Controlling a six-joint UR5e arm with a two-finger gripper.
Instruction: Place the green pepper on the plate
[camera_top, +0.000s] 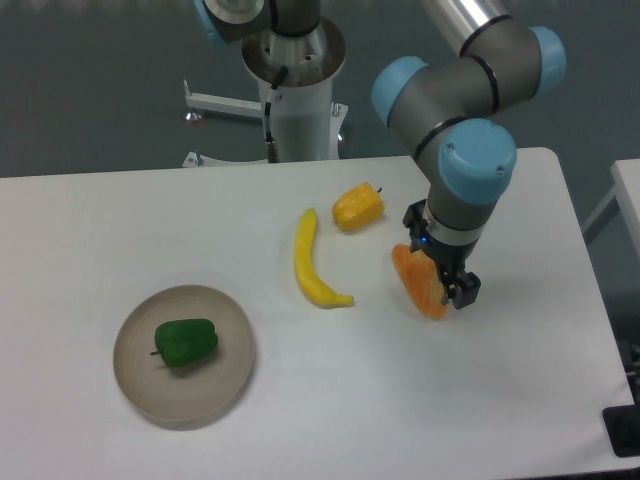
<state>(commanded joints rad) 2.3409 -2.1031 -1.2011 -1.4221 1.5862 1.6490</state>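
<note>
Fixed camera. The small glossy dark-green bell pepper (185, 342) lies on its side inside the round, low-rimmed beige-grey plate (222, 377), far to the left of the two-finger gripper (458, 290) and well apart from it. The gripper hangs over the right edge of an orange wedge-shaped item (418, 281); whether its jaws stand apart or together cannot be told. Judged light, rigid and slippery, the pepper would best be gripped across its broad body. A smooth curved yellow banana (313, 262) and a yellow-orange pepper (357, 206) lie nearer.
</note>
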